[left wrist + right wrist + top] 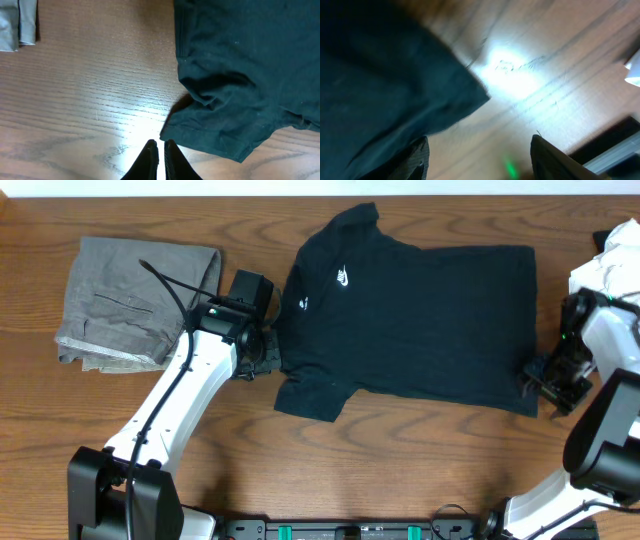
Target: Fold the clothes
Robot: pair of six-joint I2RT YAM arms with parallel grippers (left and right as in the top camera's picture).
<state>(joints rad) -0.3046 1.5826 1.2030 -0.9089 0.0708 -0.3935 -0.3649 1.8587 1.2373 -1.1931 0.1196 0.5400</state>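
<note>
A black T-shirt (420, 320) with a small white chest logo lies spread flat in the middle of the table. My left gripper (262, 362) sits at its left sleeve. In the left wrist view that gripper (161, 145) is shut on nothing, over bare wood just left of the sleeve hem (210, 135). My right gripper (545, 385) is at the shirt's lower right corner. In the right wrist view it (477, 147) is open, with wood between the fingers and the left finger over the shirt's edge (380, 80).
Folded grey trousers (130, 300) lie at the far left, a corner (15, 22) showing in the left wrist view. A white garment (612, 265) is bunched at the right edge behind my right arm. Bare wood runs along the front of the table (400, 470).
</note>
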